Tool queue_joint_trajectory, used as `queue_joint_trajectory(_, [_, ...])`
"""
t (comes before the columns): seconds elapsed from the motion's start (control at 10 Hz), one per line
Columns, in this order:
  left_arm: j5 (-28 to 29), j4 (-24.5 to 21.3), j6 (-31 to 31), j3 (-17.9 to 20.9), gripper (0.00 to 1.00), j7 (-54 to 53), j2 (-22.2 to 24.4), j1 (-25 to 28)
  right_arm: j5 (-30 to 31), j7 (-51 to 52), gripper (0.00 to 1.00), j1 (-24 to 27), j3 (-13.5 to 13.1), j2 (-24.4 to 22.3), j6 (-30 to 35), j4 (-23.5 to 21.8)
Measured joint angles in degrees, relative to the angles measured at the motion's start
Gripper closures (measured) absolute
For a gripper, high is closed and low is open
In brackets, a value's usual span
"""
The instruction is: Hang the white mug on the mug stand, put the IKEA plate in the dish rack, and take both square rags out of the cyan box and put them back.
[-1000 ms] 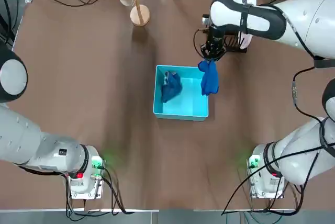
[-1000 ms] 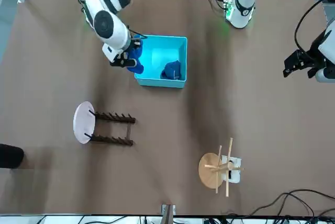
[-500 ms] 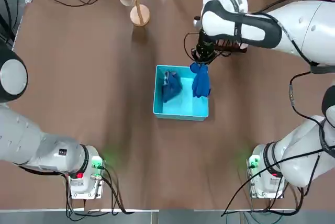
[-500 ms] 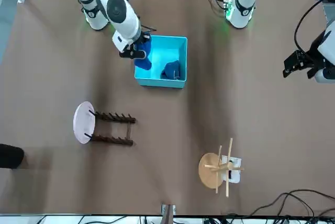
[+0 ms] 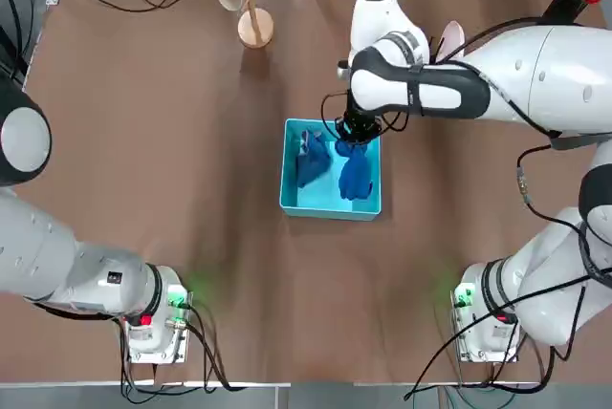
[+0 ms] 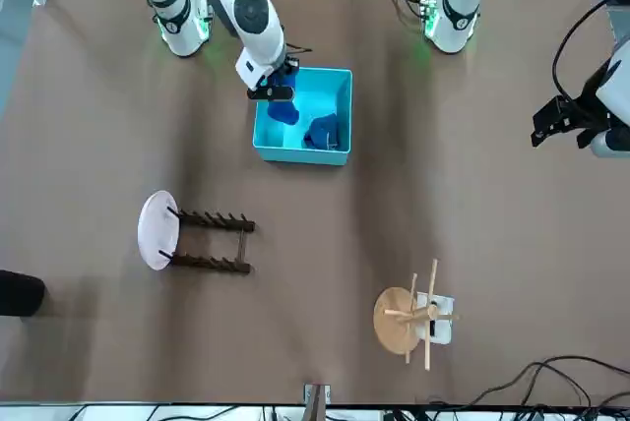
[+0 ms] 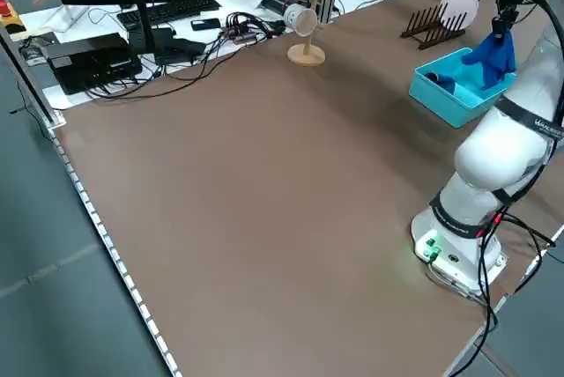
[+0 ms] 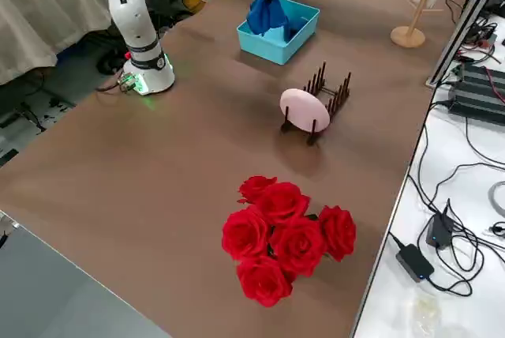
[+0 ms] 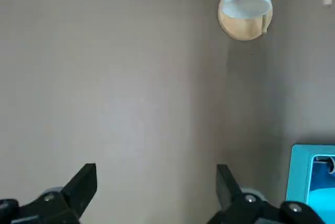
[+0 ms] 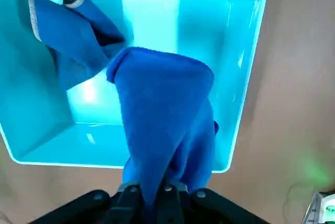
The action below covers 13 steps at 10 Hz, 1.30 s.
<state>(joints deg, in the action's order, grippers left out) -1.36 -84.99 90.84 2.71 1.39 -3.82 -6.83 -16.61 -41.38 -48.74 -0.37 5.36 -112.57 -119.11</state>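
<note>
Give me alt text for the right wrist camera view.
The right gripper holds a blue rag hanging over the cyan box; a second blue rag lies crumpled inside the box, on a brown table.

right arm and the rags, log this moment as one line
right claw: pinching a blue rag hanging over the cyan box | other rag: in box | left claw: open, idle
</note>
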Motion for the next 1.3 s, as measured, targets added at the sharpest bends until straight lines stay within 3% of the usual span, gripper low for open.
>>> queue_joint_trajectory(0.4, [0.0,0.0,0.0,-0.1,0.00,0.0,-0.1,0.0,0.1,0.0,0.26,0.5,-1.2,0.0,0.0,0.0])
queue_joint_trajectory(0.5, [0.0,0.0,0.0,-0.1,0.00,0.0,-0.2,0.0,0.2,0.2,0.09,2.6,-1.5,-0.1,-0.1,0.1])
queue_joint_trajectory(0.6, [0.0,0.0,0.0,-0.1,0.00,0.0,-0.2,0.0,0.7,1.4,0.02,6.3,-1.8,-0.3,0.5,1.1])
queue_joint_trajectory(1.0, [0.0,0.1,0.0,-0.1,0.00,0.0,-0.3,0.0,3.9,24.0,0.01,31.4,-2.7,-0.8,17.8,16.6])
queue_joint_trajectory(1.3, [0.0,0.2,0.0,-0.1,0.00,0.0,-0.3,0.0,10.5,32.9,0.01,41.6,-2.7,0.7,23.8,25.0])
